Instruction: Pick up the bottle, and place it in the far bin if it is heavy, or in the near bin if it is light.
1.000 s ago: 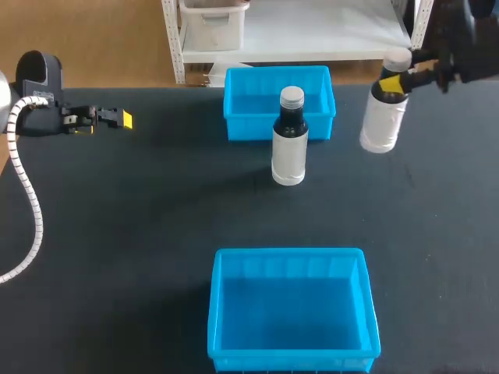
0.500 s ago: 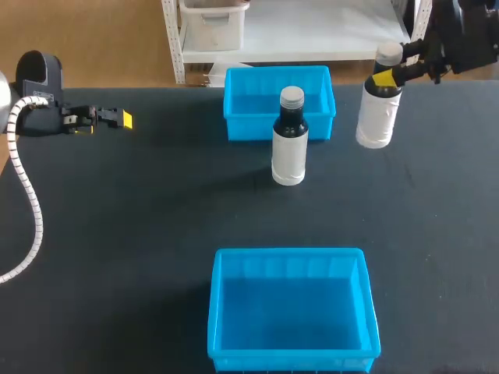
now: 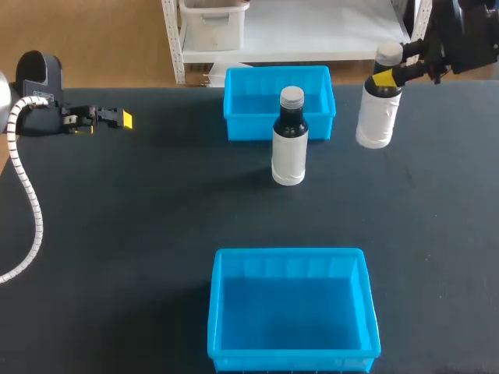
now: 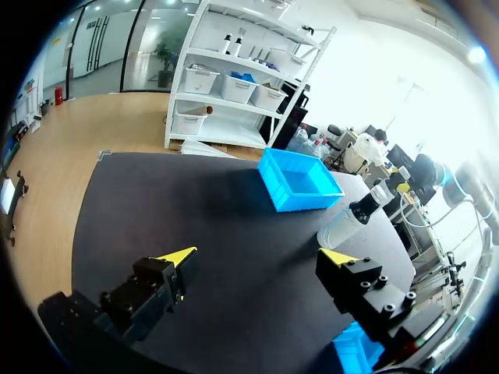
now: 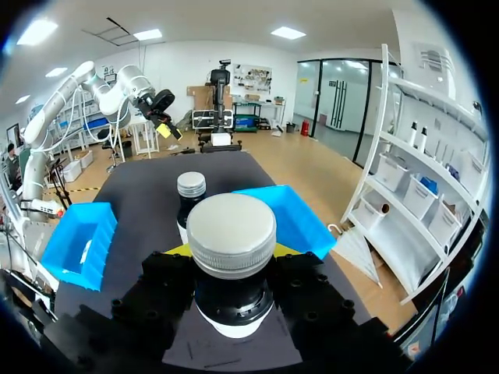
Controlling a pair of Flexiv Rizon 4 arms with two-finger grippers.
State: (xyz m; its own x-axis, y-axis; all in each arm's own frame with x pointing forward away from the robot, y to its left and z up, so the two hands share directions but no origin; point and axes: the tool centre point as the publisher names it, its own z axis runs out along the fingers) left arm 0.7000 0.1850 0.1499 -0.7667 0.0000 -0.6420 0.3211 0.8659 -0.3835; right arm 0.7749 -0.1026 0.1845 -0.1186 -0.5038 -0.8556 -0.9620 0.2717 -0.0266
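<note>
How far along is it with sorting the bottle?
Pickup looks done: the right gripper is shut on the neck of the bottle, seemingly lifted beside the far bin. Left to do: dropping it in; far bin and near bin both look empty. A second bottle stands untouched on the table; the left gripper is open.

Only non-task item: table (image 3: pixel 117 249). Flat, matte black top, a few faint pale specks toward its right edge. Seen in all three views.

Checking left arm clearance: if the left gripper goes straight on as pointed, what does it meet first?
Likely the far bin: the left gripper points across the table at its side wall. Height unclear, so it might pass over.
</note>
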